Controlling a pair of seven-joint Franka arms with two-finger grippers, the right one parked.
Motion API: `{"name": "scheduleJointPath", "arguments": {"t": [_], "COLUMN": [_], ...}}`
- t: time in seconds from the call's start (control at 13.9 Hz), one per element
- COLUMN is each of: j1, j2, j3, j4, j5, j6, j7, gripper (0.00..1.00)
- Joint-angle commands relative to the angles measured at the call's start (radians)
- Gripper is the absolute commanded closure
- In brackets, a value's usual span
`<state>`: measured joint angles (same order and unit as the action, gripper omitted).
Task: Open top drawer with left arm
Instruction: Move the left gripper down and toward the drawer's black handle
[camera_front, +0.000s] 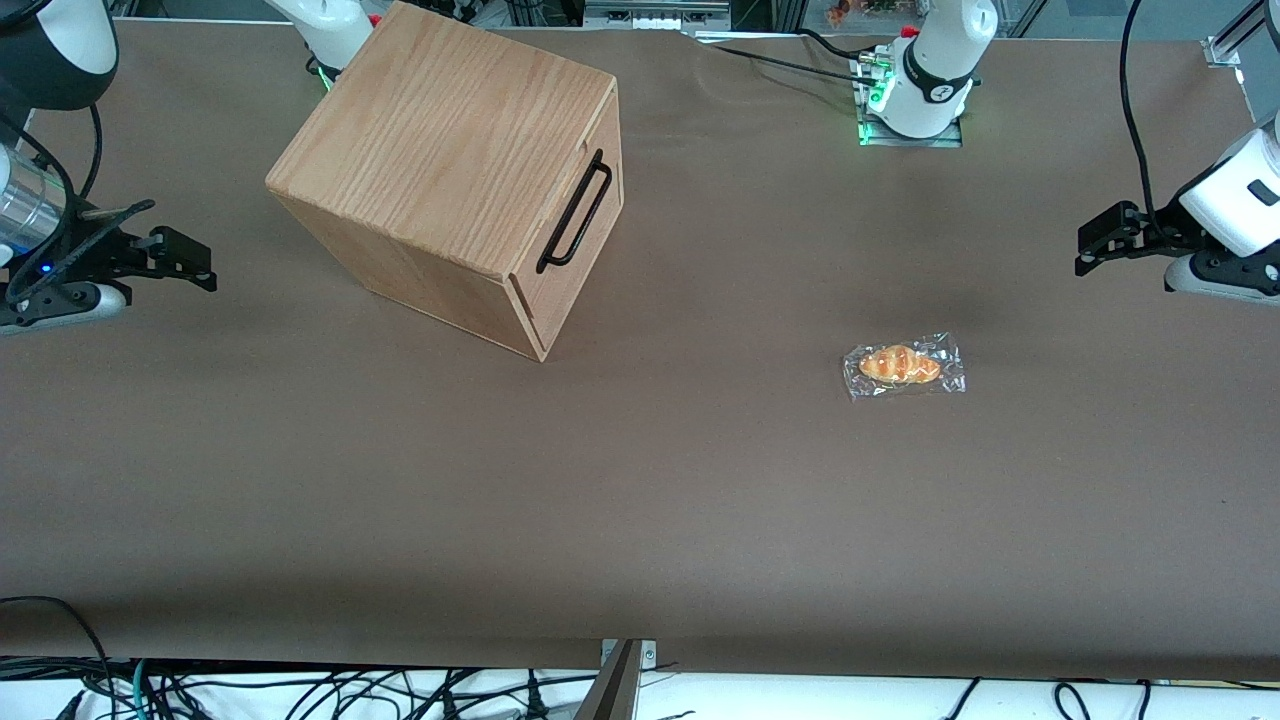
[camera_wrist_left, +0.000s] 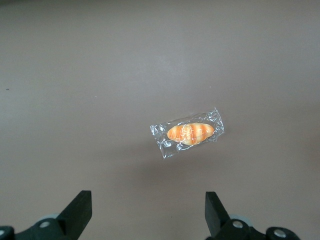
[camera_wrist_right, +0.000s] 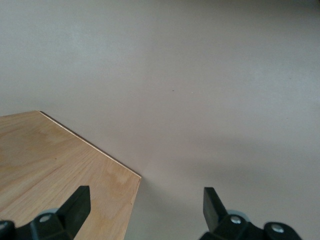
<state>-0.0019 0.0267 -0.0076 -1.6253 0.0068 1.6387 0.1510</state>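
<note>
Approach time for us: nothing is gripped yet, and the left arm (camera_front: 1235, 195) sits out at the working arm's end of the tabletop (camera_front: 640, 500). Our end effector (camera_front: 1090, 250) hangs above the brown surface with its two black fingers (camera_wrist_left: 80, 210) spread wide and empty. The wrist camera looks down on a wrapped bread roll (camera_wrist_left: 189, 133) lying flat in clear plastic, apart from everything else.

Our target, the top drawer (camera_front: 575, 235), is well off toward the parked arm's end, in the oak-grain wooden box (camera_front: 450, 170). That box stands skewed on the tabletop, so the drawer front faces at an angle toward the working arm's end and the front camera. The drawer looks shut, its front flush with the box. Its black bar handle (camera_front: 575, 212) stands proud of the wood, leaving a gap for a finger.

Next move, as we judge it: carry the end effector across, turn the wrist so the open fingers straddle the bar, close, then pull along the drawer's own slanted line, not square to the tabletop edge.

Room is generous. Bare tabletop lies between the end effector and the handle; the bread roll sits nearer the front camera than that path, so we should pass it cleanly. In front of the drawer nothing blocks its travel.
</note>
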Motion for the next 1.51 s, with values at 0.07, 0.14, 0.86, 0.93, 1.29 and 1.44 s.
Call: {"name": "scheduleJointPath", "arguments": {"t": [0.07,0.14,0.86,0.93,1.29,1.44], "j1": [-0.007,-0.007,-0.049,-0.065,-0.173,-0.264], "j2": [-0.002,-0.001,0.087,0.110,0.200,0.260], "j3": [-0.002,-0.002,-0.063,-0.078,-0.176,-0.177], "j4": [-0.004,-0.004,-0.005,-0.005,0.014,0.067], "j5": [0.025,0.025,-0.014,-0.043,-0.263,-0.335], "j6": [0.006,0.004,-0.006,-0.019,-0.013,0.047], "j7": [0.001,0.001,-0.004,-0.002,-0.150,-0.264], "gripper": [0.00,0.00,0.00,0.00,0.00,0.00]}}
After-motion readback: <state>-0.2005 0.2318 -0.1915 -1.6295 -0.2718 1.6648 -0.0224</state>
